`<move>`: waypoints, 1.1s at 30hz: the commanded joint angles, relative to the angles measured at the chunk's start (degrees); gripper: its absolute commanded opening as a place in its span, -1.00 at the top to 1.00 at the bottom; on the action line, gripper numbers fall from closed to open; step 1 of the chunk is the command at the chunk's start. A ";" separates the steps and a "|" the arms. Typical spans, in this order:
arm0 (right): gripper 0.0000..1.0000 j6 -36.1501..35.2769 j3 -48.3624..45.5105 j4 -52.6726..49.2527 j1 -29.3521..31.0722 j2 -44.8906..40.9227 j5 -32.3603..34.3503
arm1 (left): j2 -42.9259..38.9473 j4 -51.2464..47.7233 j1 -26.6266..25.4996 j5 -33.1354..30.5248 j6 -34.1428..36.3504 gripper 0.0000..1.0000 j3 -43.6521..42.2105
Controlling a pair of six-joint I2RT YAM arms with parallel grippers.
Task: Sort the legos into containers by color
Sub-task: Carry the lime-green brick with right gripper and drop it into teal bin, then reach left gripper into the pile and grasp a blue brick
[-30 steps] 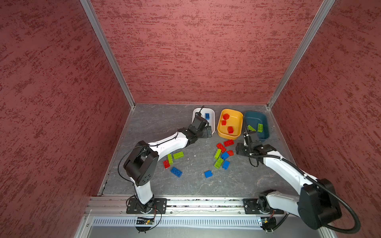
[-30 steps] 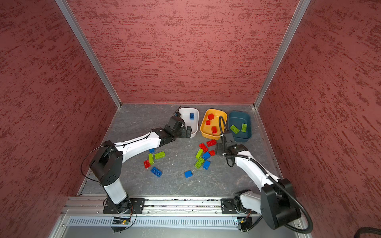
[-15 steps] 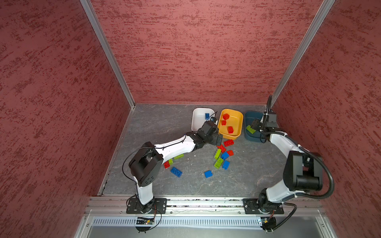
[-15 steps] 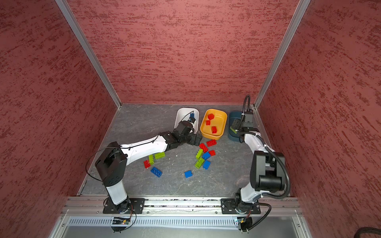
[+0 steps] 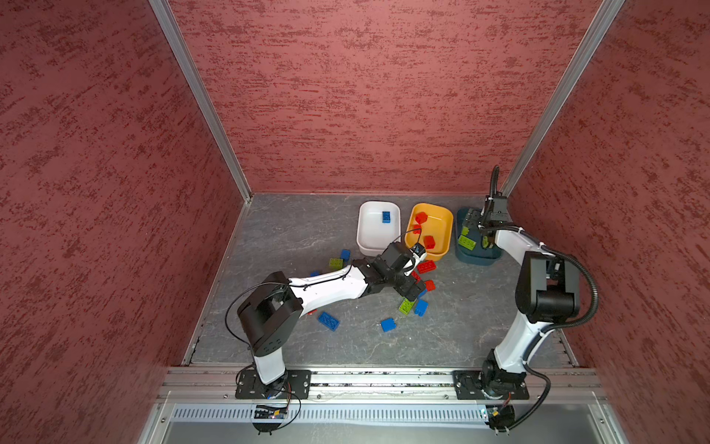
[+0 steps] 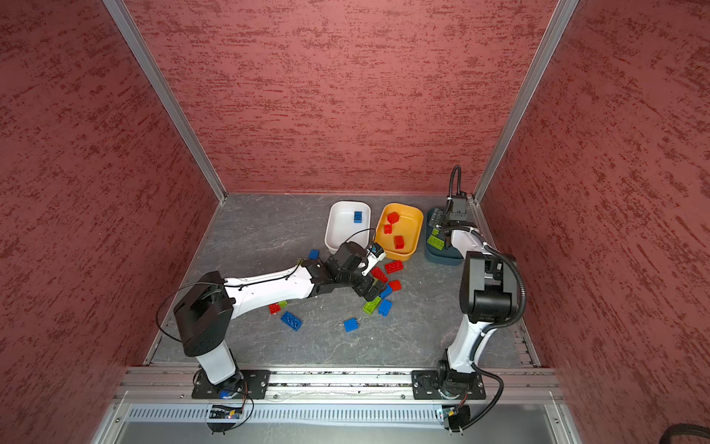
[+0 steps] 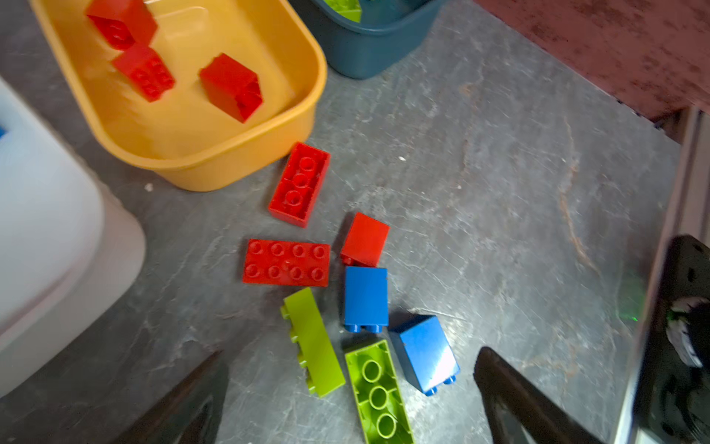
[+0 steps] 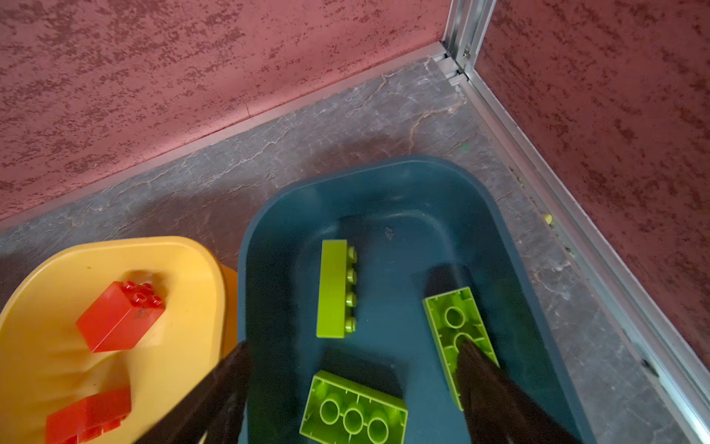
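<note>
Here, a mixed grab is our risk.
The loose bricks [image 7: 365,296] lie bunched on the floor [image 7: 499,192] beneath our left pincer [image 7: 351,355], spread wide; closing could catch two colours. Our right pincer [image 8: 351,348], spread and empty, hangs over the teal tub [image 8: 269,238] with three green bricks [image 8: 334,288]; the yellow tub [image 7: 319,69] has three red, the white tub [image 5: 372,236] one blue.
</note>
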 commanded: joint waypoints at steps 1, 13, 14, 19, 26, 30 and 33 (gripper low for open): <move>-0.75 0.98 -2.37 0.43 -0.24 -5.07 -3.82 | -1.02 -0.50 0.12 8.83 5.16 -0.99 -0.36; -0.98 5.17 -15.20 -1.50 -0.20 -23.44 -8.34 | 0.10 -4.92 0.10 15.16 19.34 -0.99 0.62; -0.98 5.90 -16.57 -1.68 -0.19 -25.07 -8.84 | 0.42 -5.69 0.12 15.44 20.18 -0.99 0.94; -0.98 8.91 -21.36 -5.55 -0.15 -30.79 -14.15 | 2.58 -9.86 0.41 16.81 23.24 -1.00 3.76; -0.98 13.58 -29.59 -2.21 -0.09 -39.51 -14.63 | 4.74 -12.01 -0.05 18.76 29.20 -0.99 6.09; -0.98 14.11 -30.30 -1.62 -0.09 -40.41 -12.61 | 8.00 -15.78 -2.02 14.01 35.58 -0.97 8.58; -0.98 14.92 -30.21 -0.54 -0.11 -39.76 -12.79 | 10.41 -16.13 -3.70 10.46 40.03 -0.93 9.96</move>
